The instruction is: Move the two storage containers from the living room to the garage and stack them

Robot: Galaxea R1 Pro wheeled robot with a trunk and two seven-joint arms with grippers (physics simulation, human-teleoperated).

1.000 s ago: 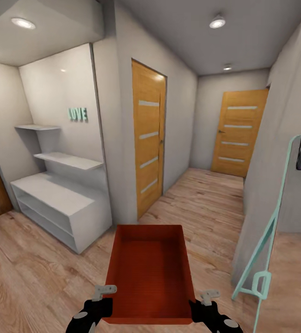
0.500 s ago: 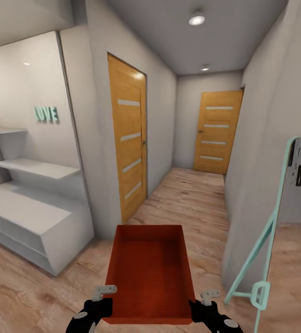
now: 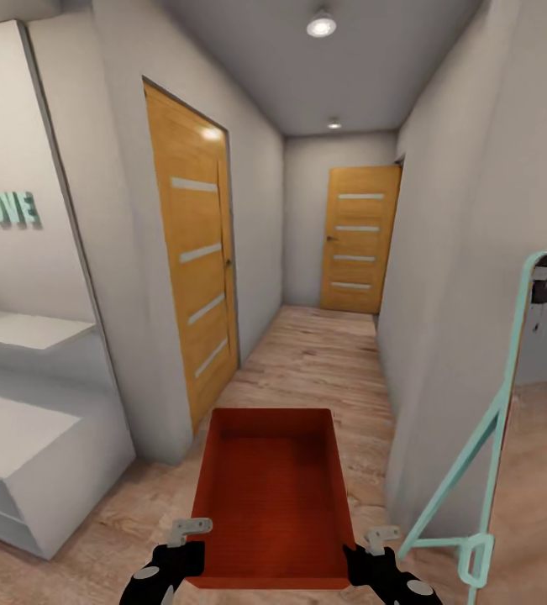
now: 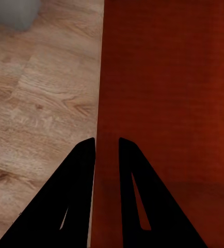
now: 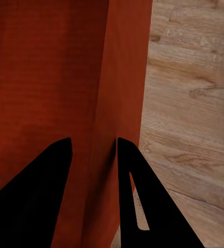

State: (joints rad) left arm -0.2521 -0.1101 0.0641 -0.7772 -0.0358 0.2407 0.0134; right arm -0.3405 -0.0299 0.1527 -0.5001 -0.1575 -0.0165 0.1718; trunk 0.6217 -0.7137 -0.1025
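1. Head view: one red bin, lidless and empty, is carried low and central before the robot, its long axis pointing straight ahead down a corridor with a wood plank floor.
2. Left claw sits at the bin's near left corner and right claw at the near right corner; the bin lies between the two, equally near both arms.
3. Left wrist view: the left claw has one finger on each side of the bin wall, pinching it.
4. Right wrist view: the right claw likewise straddles the opposite wall, clamped on it.
5. Relation governing the coming move: bin axis and corridor axis agree, with an orange door at the far end and a second door along the left wall. Judged stage: transport; the garage is yet to be reached.
6. Obscured: the bin's underside. A teal-framed mirror stands close at right, partly cropped. Which door leads onward cannot be told.
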